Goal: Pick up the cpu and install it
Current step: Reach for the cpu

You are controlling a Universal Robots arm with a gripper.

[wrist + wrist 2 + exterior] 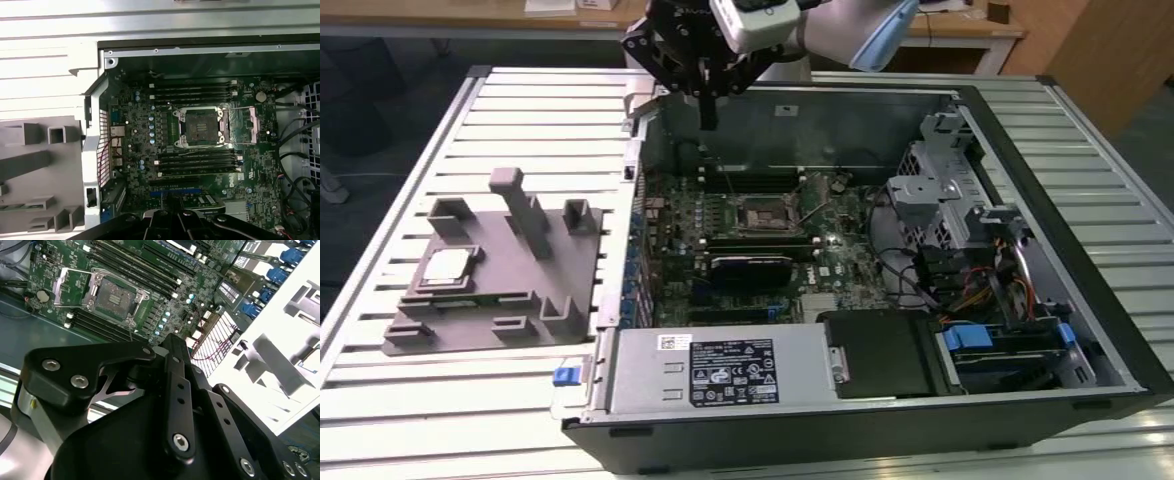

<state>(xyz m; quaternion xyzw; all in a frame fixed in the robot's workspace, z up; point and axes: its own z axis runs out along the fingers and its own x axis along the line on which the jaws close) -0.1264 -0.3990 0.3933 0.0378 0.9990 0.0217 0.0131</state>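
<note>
The cpu (pixel 450 266) is lying flat, pale top up, in a recess of the grey fixture (pixel 494 290). It is at the exterior view's left, outside the computer case (pixel 1014 150). The gripper (pixel 707 125) is hanging well apart from it, over the motherboard (pixel 720 250) near the case wall at the top of the exterior view. Its jaws are appearing drawn together into one narrow bar and are holding nothing. The socket (pixel 202 125) is sitting open in the first wrist view, with its metal frame (pixel 252 122) swung aside.

Hazards, as judged:
- The chip is thin and is sitting low among upright blocks (pixel 520 205), so a closing grip is risking a slip or a knock against them.
- The case side wall is standing between fixture and socket, so a low carry is risking a collision.
- A tilted or misaligned placement is risking damage to the exposed socket contacts.

Case and fixture are resting on a pale slatted table (pixel 400 150). Wooden furniture (pixel 1107 60) is standing beyond it.
</note>
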